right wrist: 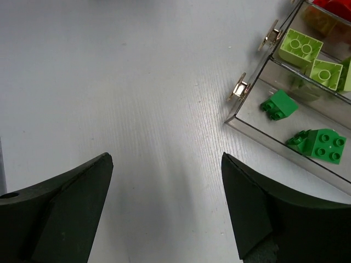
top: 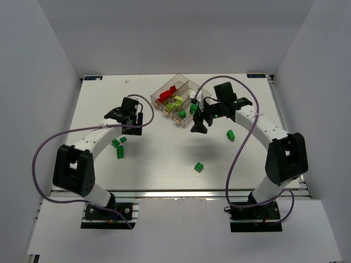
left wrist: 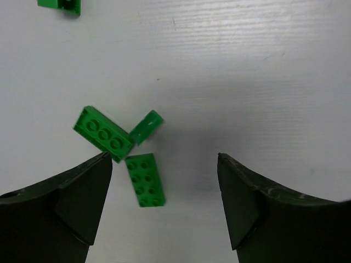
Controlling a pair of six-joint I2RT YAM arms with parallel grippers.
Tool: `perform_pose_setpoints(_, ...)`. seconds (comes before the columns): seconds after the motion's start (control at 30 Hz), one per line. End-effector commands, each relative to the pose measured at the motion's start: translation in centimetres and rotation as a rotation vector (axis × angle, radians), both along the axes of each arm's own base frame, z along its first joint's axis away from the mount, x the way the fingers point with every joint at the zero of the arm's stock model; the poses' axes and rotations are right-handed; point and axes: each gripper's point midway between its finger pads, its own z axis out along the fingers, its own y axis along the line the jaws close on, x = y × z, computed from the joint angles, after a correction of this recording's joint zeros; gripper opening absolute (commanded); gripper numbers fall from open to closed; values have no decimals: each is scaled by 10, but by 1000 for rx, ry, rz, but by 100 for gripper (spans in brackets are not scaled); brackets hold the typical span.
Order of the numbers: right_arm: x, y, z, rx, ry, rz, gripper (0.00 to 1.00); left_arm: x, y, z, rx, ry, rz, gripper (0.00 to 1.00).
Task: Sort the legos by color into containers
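The clear containers (top: 164, 86) stand at the table's back middle, with red legos (top: 166, 94), yellow-green legos (top: 175, 104) and green legos (top: 182, 114) in separate compartments. My left gripper (top: 130, 125) is open and empty above a cluster of green legos (top: 117, 144). In the left wrist view the gripper (left wrist: 164, 159) is open with three green bricks (left wrist: 145, 179) lying near its left finger. My right gripper (top: 198, 125) is open and empty, just in front of the containers. The right wrist view shows the gripper (right wrist: 166, 159) over bare table, with the container wall (right wrist: 274, 143) and green bricks (right wrist: 321, 143) to the right.
Loose green legos lie at the right (top: 231, 135) and at the front middle (top: 199, 167). Another green lego (left wrist: 60, 4) lies at the top left of the left wrist view. White walls enclose the table on three sides.
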Motion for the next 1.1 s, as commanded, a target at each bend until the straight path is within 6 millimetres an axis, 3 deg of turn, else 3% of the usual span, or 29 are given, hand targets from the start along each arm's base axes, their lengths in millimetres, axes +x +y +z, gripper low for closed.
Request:
perform_pose_setpoints(0.0, -6, -1, 17, 36, -41, 24, 84, 9, 20, 4, 240, 76, -272, 87)
perform_pose_setpoints(0.03, -6, -2, 17, 36, -41, 20, 84, 13, 21, 1, 277, 89, -364, 87)
perform_pose_setpoints(0.17, -5, -4, 17, 33, -41, 13, 84, 30, 21, -7, 228, 52, -462, 84)
perform_pose_setpoints(0.43, -2, -6, 14, 27, -21, -2, 84, 36, 32, -40, 123, 129, -553, 78)
perform_pose_setpoints(0.5, -1, -6, 14, 26, -16, -5, 84, 30, 27, -53, 81, 177, -598, 77)
perform_pose_setpoints(0.7, 5, -4, 13, 23, -5, -19, 84, 20, 20, -66, 46, 200, -649, 75)
perform_pose_setpoints(1.07, 11, -2, 12, 22, 4, -21, 84, 9, 31, -93, 27, 278, -639, 63)
